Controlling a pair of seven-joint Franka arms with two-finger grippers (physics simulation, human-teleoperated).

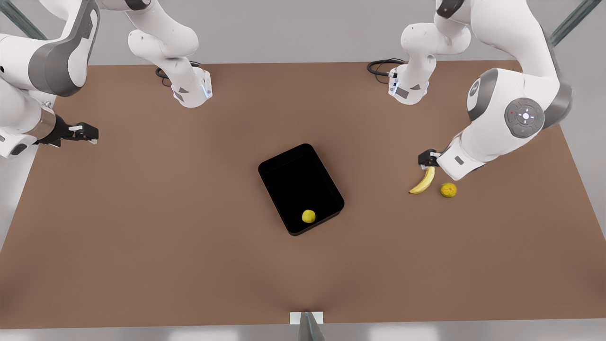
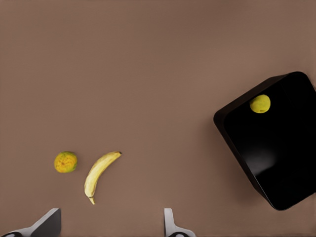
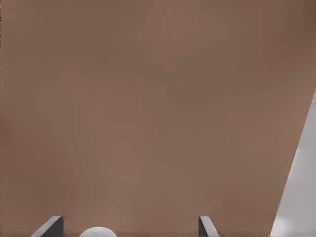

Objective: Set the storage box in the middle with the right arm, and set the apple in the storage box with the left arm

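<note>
Your right wrist camera looks down on the bare brown table (image 3: 148,108), flat and evenly lit across nearly the whole picture. Two grey fingertips (image 3: 49,226) of the right gripper (image 3: 129,228) show against it, set wide apart with plain tabletop between them and nothing held. A pale rounded shape (image 3: 98,232) sits just beside one fingertip; you cannot tell what it is. Along one side the table's edge cuts diagonally, and past it lies a light grey strip (image 3: 298,187).
</note>
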